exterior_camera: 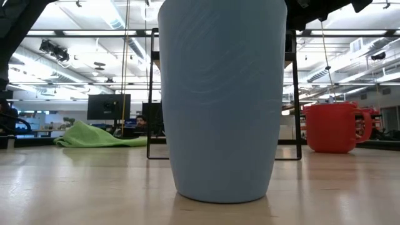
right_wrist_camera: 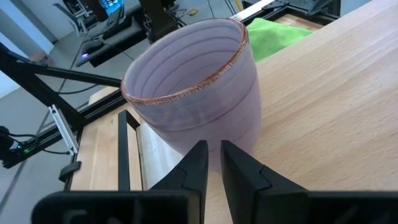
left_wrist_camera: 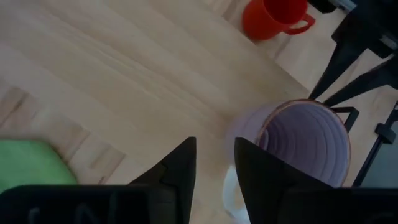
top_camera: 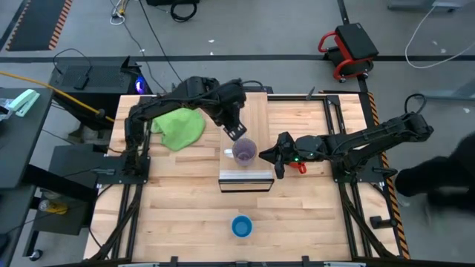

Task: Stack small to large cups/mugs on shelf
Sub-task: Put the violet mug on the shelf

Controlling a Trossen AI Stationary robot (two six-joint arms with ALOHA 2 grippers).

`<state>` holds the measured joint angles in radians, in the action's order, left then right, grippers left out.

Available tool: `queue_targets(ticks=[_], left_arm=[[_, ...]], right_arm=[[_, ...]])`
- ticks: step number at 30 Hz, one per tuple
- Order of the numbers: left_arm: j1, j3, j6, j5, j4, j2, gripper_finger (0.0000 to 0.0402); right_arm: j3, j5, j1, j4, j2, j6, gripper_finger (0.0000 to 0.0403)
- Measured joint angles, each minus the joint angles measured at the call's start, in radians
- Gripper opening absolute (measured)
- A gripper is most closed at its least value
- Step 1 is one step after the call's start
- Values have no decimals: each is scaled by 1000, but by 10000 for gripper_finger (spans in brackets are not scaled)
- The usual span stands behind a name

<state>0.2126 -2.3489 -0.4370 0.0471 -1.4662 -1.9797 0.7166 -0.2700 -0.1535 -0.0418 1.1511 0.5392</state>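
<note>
The translucent purple cup (top_camera: 245,151) stands upright on its base on the light-wood shelf (top_camera: 256,111), near the shelf's silver strip (top_camera: 246,179). My left gripper (top_camera: 236,132) hovers just beyond the cup's far side, slightly open and empty; the cup (left_wrist_camera: 305,143) lies beside its fingers, not between them. My right gripper (top_camera: 273,154) is slightly open, level, with its tips right before the cup's right wall (right_wrist_camera: 205,106). The red mug (top_camera: 298,166) stands on the tabletop right of the shelf, partly under the right arm. The blue cup (top_camera: 242,226) stands near the table's front edge. My left gripper has one finger (left_wrist_camera: 261,174) in front of the purple cup's wall; I cannot tell whether it touches. My right gripper's slightly open fingertips (right_wrist_camera: 200,163) stand close against the lower part of the cup's side wall (right_wrist_camera: 214,134), coming level from the table's right; I cannot tell whether they touch.
A green cloth (top_camera: 178,127) lies on the table left of the shelf. In the low view the blue cup (exterior_camera: 219,100) fills the middle and hides the purple cup; the red mug (exterior_camera: 334,128) shows to its right. Black frame rails run along the table's sides.
</note>
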Motion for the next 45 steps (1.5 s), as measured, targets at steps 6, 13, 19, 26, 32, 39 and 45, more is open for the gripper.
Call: queue_targets(ticks=[6, 13, 19, 26, 32, 39, 45], left_arm=[[38, 1, 9, -109, -109, 30, 119], [43, 119, 66, -97, -105, 69, 106], [87, 410, 43, -116, -84, 202, 91], [74, 789, -81, -84, 322, 471, 73], [44, 986, -145, -73, 498, 523, 62], [4, 1081, -185, 3, 729, 516, 66], [-26, 1080, -206, 5, 740, 513, 61]], right_arm=[[0, 2, 0, 5, 0, 16, 52], [0, -4, 3, 101, -20, 66, 52], [0, -22, 3, 145, -85, 70, 52], [0, -46, 24, 142, -82, 98, 52], [0, -39, 60, 115, -33, 124, 48], [1, -6, 93, 76, -14, 137, 29], [0, 33, 92, 37, 6, 128, 20]])
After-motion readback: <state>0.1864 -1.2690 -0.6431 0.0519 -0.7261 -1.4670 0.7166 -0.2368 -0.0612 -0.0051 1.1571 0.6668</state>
